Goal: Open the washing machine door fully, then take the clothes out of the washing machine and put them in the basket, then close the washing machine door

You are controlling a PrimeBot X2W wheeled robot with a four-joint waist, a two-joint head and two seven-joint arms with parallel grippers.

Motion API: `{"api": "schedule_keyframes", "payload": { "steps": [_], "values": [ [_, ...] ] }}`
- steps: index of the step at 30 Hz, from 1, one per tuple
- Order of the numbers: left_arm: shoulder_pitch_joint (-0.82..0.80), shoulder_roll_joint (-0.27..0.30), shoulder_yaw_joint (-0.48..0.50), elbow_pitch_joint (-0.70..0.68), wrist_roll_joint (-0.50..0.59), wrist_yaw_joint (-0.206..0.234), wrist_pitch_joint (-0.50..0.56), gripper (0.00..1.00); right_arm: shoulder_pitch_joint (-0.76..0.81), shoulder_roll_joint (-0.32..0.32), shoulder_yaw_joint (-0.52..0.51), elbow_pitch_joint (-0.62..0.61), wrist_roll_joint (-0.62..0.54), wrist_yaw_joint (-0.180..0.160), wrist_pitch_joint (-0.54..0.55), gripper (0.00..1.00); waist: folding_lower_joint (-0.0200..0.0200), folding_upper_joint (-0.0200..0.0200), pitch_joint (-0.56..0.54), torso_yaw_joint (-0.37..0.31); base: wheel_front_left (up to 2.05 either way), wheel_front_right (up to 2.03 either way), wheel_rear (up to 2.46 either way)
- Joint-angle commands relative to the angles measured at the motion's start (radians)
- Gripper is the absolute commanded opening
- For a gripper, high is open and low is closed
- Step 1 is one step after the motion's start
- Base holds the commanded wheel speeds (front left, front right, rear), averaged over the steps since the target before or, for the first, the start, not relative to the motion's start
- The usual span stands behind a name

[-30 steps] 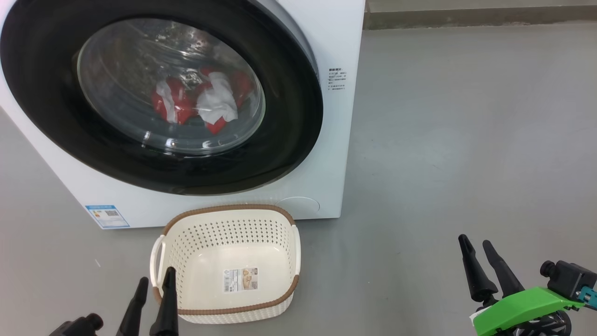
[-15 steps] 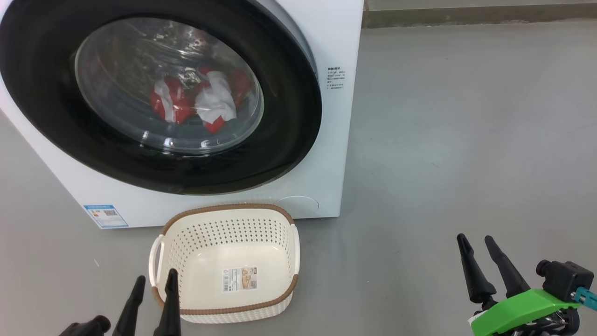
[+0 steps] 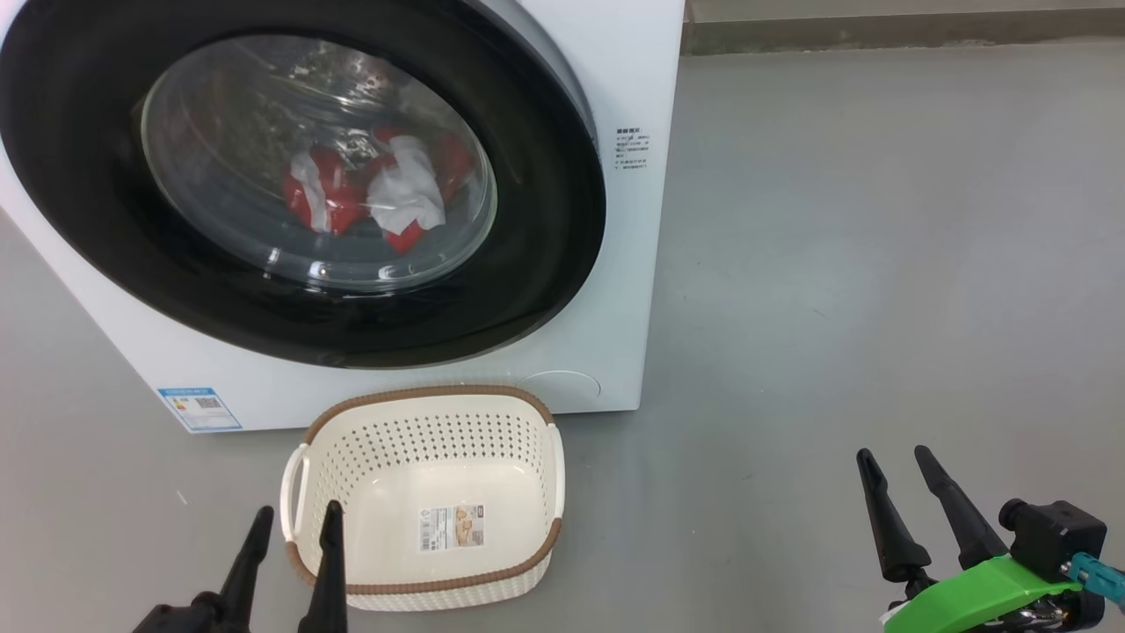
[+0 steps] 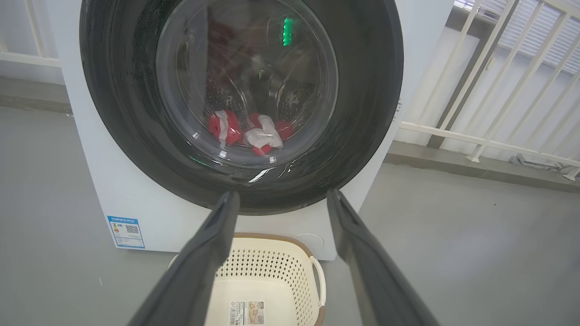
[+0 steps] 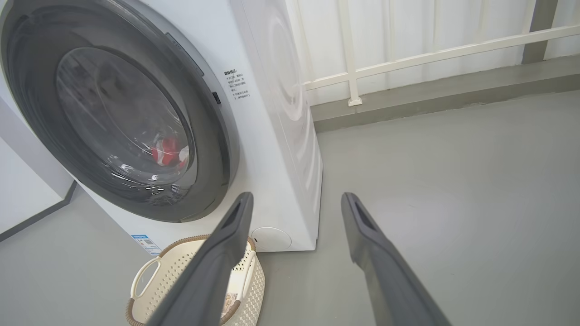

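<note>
The washing machine (image 3: 633, 264) is a white front-loader standing on the grey floor. Its door (image 3: 545, 264), with a glossy black rim and clear glass bowl, lies flat against the front. Through the glass the red and white clothes (image 3: 369, 189) lie in the drum, also in the left wrist view as clothes (image 4: 253, 133). The cream basket (image 3: 431, 389) sits empty on the floor right before the machine. My left gripper (image 3: 297, 512) is open at the basket's left rim, and my right gripper (image 3: 894, 454) is open over bare floor far to the right.
Grey floor (image 3: 835, 264) stretches to the right of the machine. A low kerb (image 5: 430, 97) and a white railing (image 5: 408, 61) run behind it. A blue label (image 3: 199, 408) marks the machine's lower left corner, and a round cover (image 3: 562, 387) its lower right.
Both grippers are at about the same height in the head view, and the left one has edged a little right. The door, clothes and basket stay where they were.
</note>
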Motion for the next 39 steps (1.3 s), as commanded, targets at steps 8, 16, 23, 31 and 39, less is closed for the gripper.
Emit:
{"api": "schedule_keyframes", "payload": {
  "steps": [8, 16, 23, 31, 39],
  "values": [
    [0.002, 0.013, 0.026, -0.037, 0.101, 0.016, -0.035, 1.00, 0.008, -0.021, 0.015, -0.036, -0.096, 0.001, -0.037, 1.00, 0.0000, -0.0001, -0.004, 0.000, 0.00, 0.00, 0.00],
    [0.009, 0.014, 0.035, -0.027, 0.133, 0.013, -0.052, 1.00, 0.016, -0.016, 0.000, -0.041, -0.143, 0.001, -0.054, 1.00, 0.0000, -0.0001, -0.004, -0.003, 0.00, 0.00, 0.00],
    [0.015, 0.014, 0.043, -0.026, 0.119, 0.014, -0.052, 1.00, 0.024, -0.004, -0.018, -0.044, -0.137, 0.001, -0.054, 1.00, 0.0000, -0.0001, -0.003, -0.006, 0.00, 0.00, 0.00],
    [0.012, 0.014, 0.042, -0.024, 0.120, 0.009, -0.052, 1.00, 0.024, 0.001, -0.020, -0.047, -0.137, 0.001, -0.054, 1.00, 0.0000, -0.0001, -0.002, -0.009, 0.00, 0.00, 0.00],
    [0.009, 0.014, 0.033, -0.025, 0.118, 0.011, -0.052, 1.00, 0.013, 0.009, -0.012, -0.057, -0.117, 0.001, -0.054, 1.00, 0.0000, -0.0001, 0.000, -0.009, 0.00, 0.00, 0.00]
  ]
}}
